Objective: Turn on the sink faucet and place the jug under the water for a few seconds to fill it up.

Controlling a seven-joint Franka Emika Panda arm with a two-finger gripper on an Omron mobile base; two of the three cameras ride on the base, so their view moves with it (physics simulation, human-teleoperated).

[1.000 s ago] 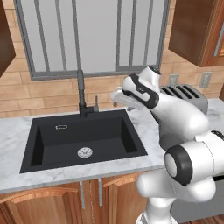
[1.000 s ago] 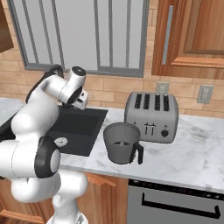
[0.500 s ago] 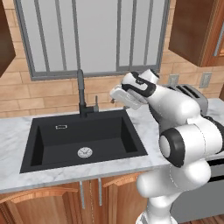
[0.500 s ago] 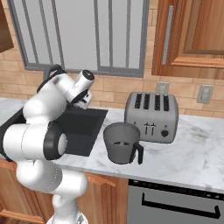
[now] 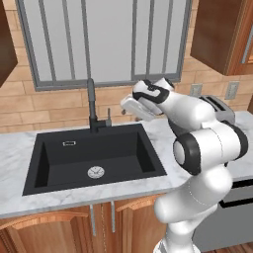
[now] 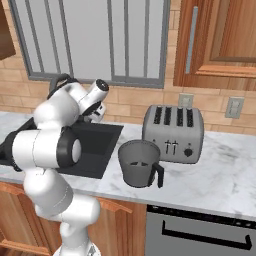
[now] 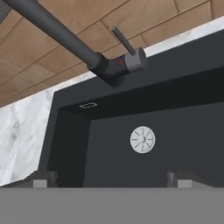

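Observation:
The sink faucet (image 5: 91,105) stands upright at the back rim of the black sink (image 5: 59,160), its small lever (image 5: 108,116) on its right side. In the hand view the faucet (image 7: 65,39) runs slanted from the top left down to its base, with the lever (image 7: 122,41) sticking up beside it. My gripper (image 5: 127,105) hovers open to the right of the faucet, above the sink's back right corner, holding nothing. Its fingertips (image 7: 41,179) stand wide apart. The dark grey jug (image 6: 140,163) stands upright on the counter in front of the toaster. The water is out of view.
A silver four-slot toaster (image 6: 173,131) sits behind the jug on the white marble counter (image 6: 220,175). The round silver drain (image 7: 142,139) lies in the sink floor. A window and brick wall rise behind the faucet, with wooden cabinets at the upper right.
The arm has turned and the hand has moved a little left, toward the faucet. The gripper stays open; the jug has not moved.

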